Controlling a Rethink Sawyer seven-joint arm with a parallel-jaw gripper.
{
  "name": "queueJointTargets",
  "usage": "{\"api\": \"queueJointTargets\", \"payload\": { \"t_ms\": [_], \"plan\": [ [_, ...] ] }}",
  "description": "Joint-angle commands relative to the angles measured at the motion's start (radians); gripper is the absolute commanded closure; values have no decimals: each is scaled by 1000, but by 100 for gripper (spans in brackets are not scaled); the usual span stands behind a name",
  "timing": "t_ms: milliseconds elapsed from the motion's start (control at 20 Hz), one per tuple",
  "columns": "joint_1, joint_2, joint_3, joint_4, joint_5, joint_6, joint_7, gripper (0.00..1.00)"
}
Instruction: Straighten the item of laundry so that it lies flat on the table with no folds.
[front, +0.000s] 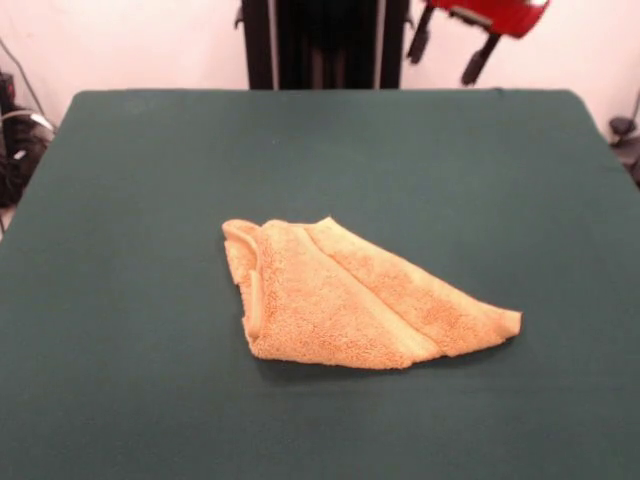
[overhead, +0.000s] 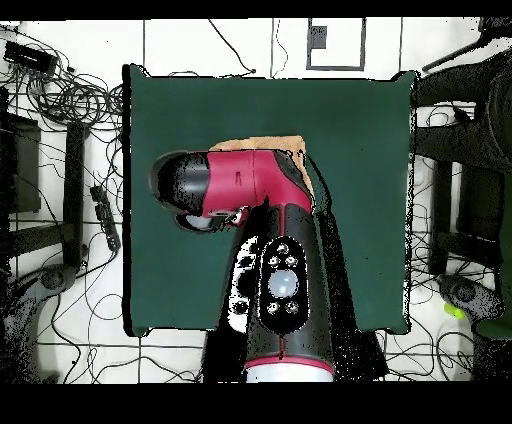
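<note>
The arm is drawn back high above the table, with only red and black parts showing at the front view's top edge, and its gripper is wide open. The towel lies well below and forward of it, near the table's middle, folded over itself into a rough triangle with a layered flap. The step in hand looks like the approach: the next move calls for descending to a loose corner and pulling the flap open.
</note>
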Motion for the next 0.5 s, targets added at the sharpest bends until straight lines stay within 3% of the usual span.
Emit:
{"api": "queueJointTargets", "payload": {
  "t_ms": [50,300,500],
  "plan": [
    [-46,93,49,181,-109,-203,-76,0],
    [-107,168,88,122,-93,-253,-48,0],
    [-68,229,32,52,-117,-339,99,0]
  ]
}}
